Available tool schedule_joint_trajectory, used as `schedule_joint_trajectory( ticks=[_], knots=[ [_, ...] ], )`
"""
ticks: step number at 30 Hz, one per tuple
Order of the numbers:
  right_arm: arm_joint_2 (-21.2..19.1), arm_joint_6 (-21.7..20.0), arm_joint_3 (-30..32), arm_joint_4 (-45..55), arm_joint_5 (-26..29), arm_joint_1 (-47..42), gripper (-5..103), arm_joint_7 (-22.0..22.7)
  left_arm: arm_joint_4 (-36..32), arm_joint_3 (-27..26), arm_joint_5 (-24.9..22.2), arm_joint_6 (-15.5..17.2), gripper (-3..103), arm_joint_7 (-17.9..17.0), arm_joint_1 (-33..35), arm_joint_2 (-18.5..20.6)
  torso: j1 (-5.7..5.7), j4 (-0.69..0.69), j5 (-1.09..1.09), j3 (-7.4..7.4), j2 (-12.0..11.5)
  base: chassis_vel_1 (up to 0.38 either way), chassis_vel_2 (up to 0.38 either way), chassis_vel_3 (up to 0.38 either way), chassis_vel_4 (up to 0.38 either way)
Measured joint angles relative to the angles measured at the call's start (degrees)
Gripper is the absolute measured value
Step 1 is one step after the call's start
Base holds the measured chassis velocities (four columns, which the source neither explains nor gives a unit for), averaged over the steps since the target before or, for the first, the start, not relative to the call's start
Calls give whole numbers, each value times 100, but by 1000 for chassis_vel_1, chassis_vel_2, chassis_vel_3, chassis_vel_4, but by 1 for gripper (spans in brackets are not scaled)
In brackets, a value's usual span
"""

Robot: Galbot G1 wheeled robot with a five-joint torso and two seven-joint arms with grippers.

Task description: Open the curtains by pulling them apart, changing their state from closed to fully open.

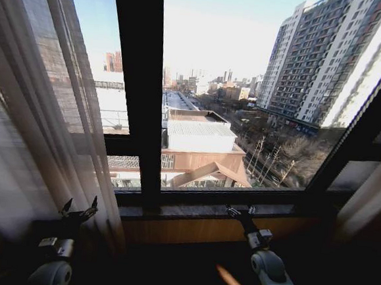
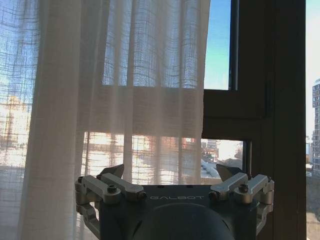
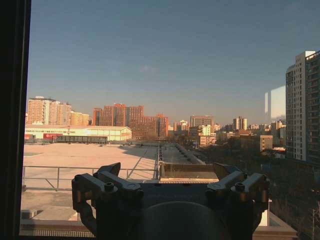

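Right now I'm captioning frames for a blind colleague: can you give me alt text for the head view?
A sheer cream curtain hangs bunched at the left of a dark-framed window overlooking city buildings. The left gripper, open, sits beside the curtain's lower edge; the right gripper reaches toward the sill.

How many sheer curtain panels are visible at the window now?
2: one curtain panel bunched at the left side beside the left tool, one panel at the right edge. More may be hidden.

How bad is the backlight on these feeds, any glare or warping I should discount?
Head view: bright sky leaves the sill and both arms dark, frame lines bow at the edges, an orange streak crosses the bottom. Left wrist view: sun glows through the curtain; the left gripper is dim. Right wrist view: a pale reflection patch on the glass, right gripper silhouetted.
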Motion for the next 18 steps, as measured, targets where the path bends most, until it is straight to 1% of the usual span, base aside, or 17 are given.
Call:
schedule_joint_trajectory(
  ticks=[18],
  knots=[
    [0, 0, 0, 0, 0, 0, 100, 0, 0, 0, 0, 0, 100, 0, 0, 0, 0, 0, 0, 0, 0, 0, 0, 0, 0]
  ],
)
